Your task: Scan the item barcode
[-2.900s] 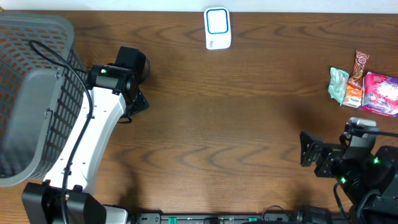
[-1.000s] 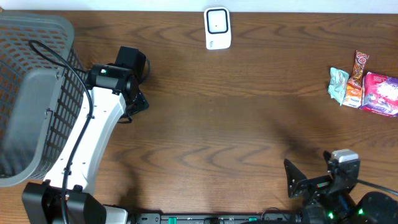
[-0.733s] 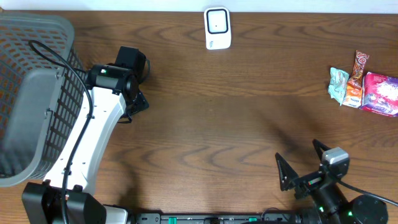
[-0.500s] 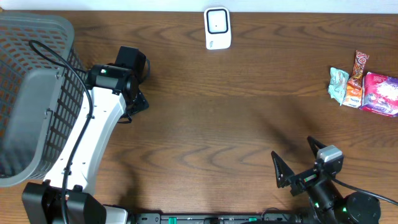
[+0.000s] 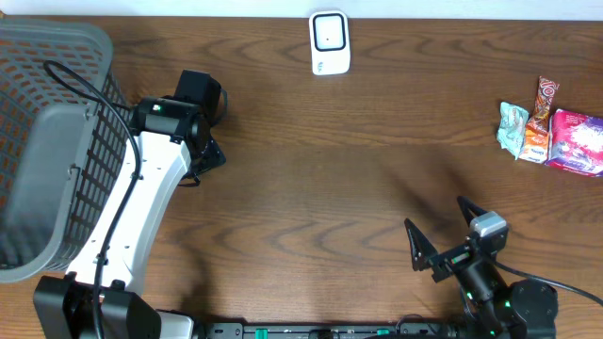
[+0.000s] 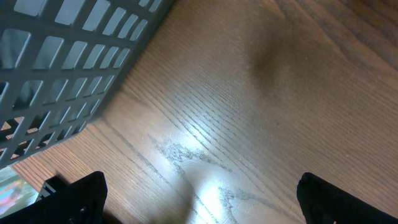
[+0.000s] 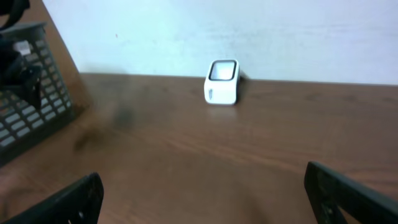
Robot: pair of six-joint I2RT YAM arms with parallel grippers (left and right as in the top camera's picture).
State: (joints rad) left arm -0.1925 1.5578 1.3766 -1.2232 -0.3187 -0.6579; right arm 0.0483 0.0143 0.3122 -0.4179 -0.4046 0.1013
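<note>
4 snacks, a teal packet (image 5: 512,129), a brown bar (image 5: 541,118), an orange packet and a pink packet (image 5: 577,141), lie bunched at the table's (image 5: 311,188) right edge, their print too small to read, well apart from the white scanner (image 5: 330,42) at the far edge. The right gripper (image 5: 441,229) hangs near the front edge, jaws wide and empty; only its wrist view shows the scanner's front. The left gripper (image 5: 215,122), also wide and empty, sits just beside the grey basket (image 5: 57,141), whose contents cannot be told.
</note>
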